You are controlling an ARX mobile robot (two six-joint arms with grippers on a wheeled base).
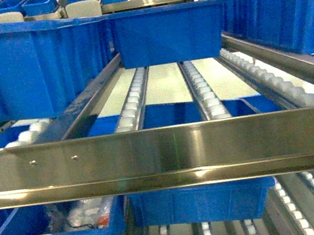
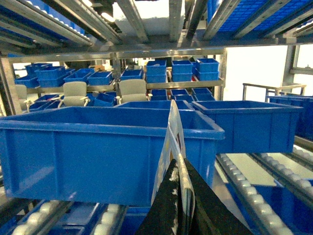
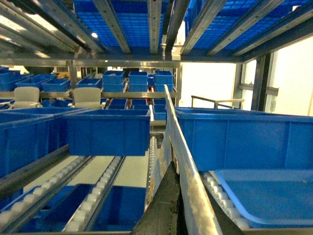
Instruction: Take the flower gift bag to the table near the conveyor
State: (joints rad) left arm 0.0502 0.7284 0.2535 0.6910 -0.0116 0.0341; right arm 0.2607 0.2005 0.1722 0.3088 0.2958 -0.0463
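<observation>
My left claw [image 2: 182, 196]: its two dark fingers are pinched shut with nothing between them.
My right claw [image 3: 177, 196]: it is squeezed shut and empty too, its fingertip seen side-on here as a pale strip.
Flower gift bag: not held by either of my claws.
Conveyor: rows of small white rollers in grey frames, with blue bins [image 1: 165, 32] sitting on them.
Steel rail [image 1: 162, 152]: shiny, runs across my head view.
</observation>
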